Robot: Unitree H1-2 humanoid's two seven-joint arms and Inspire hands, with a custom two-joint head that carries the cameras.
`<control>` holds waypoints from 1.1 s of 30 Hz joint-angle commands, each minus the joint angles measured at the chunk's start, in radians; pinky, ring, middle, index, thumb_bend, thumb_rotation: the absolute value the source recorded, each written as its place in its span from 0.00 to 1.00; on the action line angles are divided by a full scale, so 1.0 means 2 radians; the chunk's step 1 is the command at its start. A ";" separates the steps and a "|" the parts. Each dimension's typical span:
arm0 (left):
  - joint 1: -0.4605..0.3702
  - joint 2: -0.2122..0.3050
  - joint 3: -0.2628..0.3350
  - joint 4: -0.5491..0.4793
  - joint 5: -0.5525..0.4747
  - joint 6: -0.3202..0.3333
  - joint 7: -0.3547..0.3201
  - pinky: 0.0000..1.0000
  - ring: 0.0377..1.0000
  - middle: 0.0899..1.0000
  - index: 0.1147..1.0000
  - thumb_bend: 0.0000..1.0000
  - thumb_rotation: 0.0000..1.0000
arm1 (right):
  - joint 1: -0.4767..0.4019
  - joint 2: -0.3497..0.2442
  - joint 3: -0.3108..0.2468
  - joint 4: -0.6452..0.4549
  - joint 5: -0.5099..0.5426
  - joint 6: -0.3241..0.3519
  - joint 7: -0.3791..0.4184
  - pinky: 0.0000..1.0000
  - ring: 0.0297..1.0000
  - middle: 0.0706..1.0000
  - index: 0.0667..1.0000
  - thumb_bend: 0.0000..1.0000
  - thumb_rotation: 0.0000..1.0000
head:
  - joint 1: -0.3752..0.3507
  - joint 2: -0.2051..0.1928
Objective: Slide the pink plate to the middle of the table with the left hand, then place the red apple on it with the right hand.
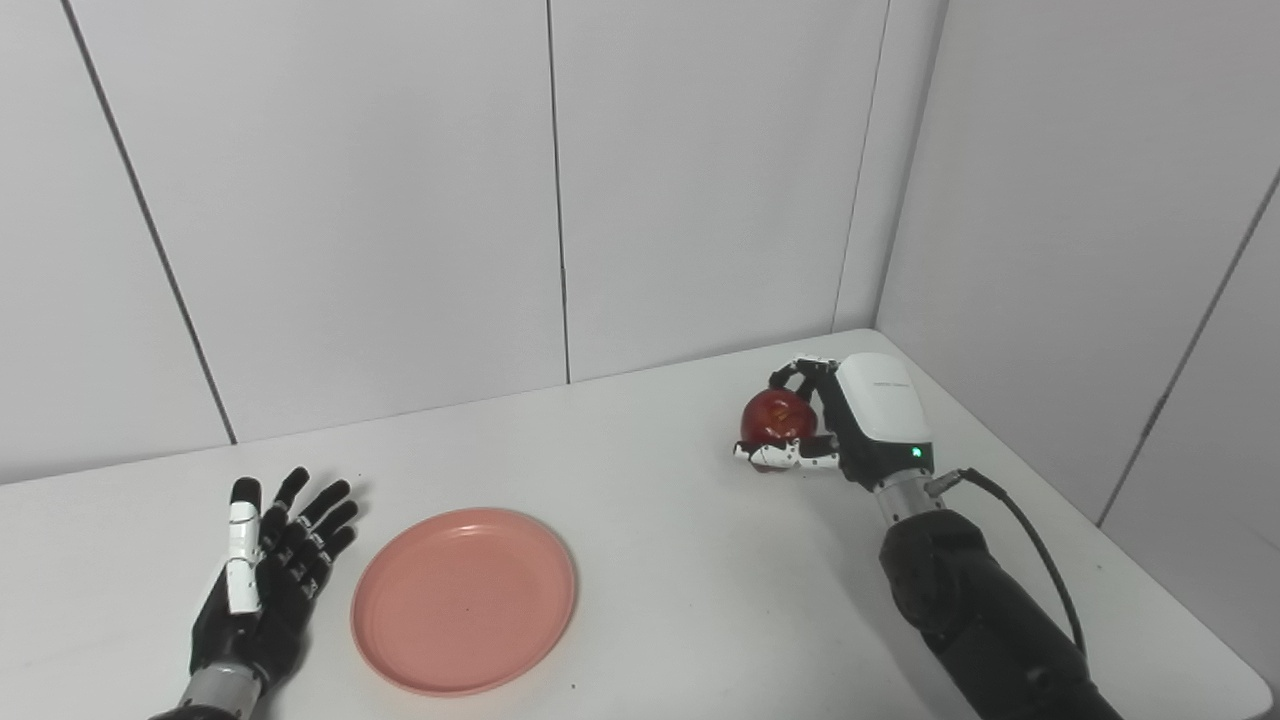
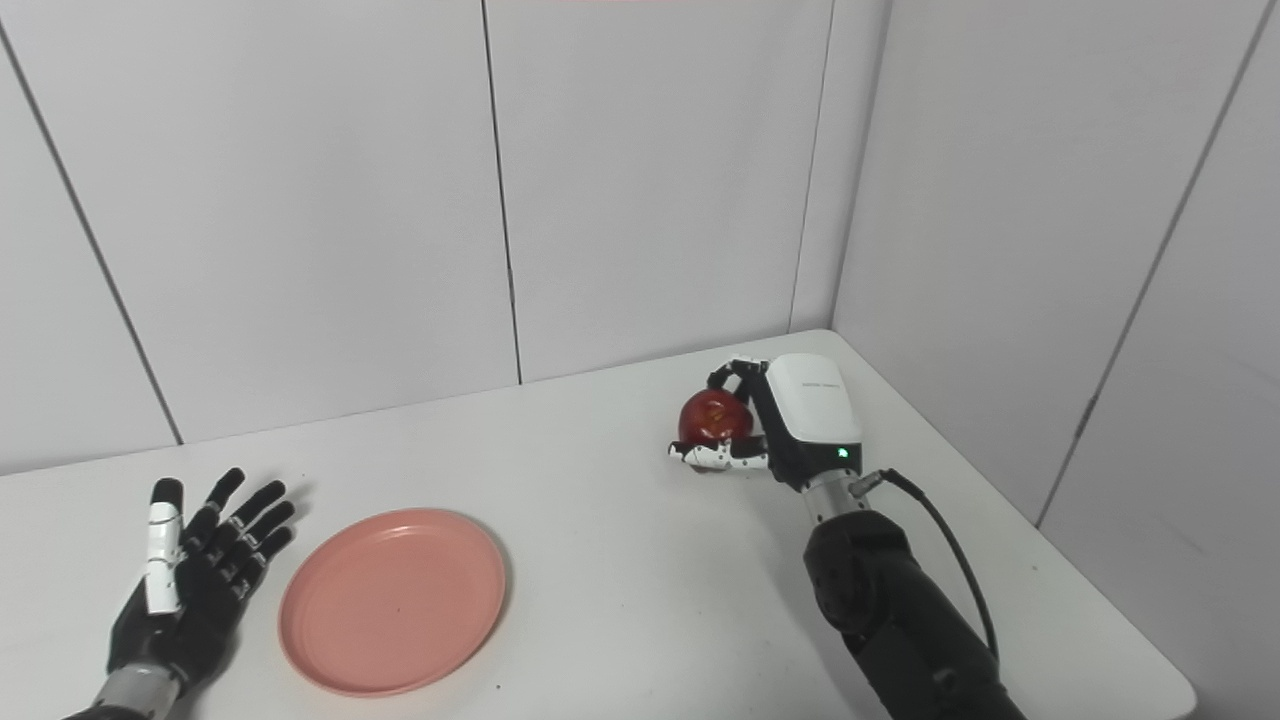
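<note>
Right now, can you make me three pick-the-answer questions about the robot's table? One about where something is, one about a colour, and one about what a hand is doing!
1. Where is the plate?
A. beside the left hand
B. under the apple
C. against the wall

2. What colour is the plate?
A. blue
B. pink
C. green

3. What is the right hand doing?
A. lying flat and open
B. pressing on the plate
C. wrapped around the apple

Answers:
1. A: the plate lies on the table just next to the left hand, apart from it, with nothing on it.
2. B: its whole surface is pink.
3. C: its fingers curl round the red apple near the far right corner, while the left hand is open.
</note>
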 commanded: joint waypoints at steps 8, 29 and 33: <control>0.027 -0.011 -0.010 0.005 0.014 0.049 0.023 0.89 0.85 0.83 0.94 0.64 1.00 | -0.040 -0.005 -0.002 -0.061 0.004 -0.020 0.022 0.11 0.14 0.19 0.45 0.50 0.16 | 0.023 0.005; 0.029 -0.036 -0.019 -0.010 0.034 0.059 0.045 0.87 0.85 0.81 0.91 0.68 0.98 | -0.053 -0.001 0.013 -0.078 0.007 -0.025 0.076 0.14 0.17 0.24 0.45 0.50 0.16 | 0.110 0.012; 0.029 -0.040 -0.022 -0.010 0.039 0.055 0.046 0.87 0.85 0.80 0.90 0.68 0.99 | -0.054 0.002 0.017 -0.090 0.011 -0.023 0.092 0.15 0.18 0.25 0.45 0.50 0.16 | 0.123 0.012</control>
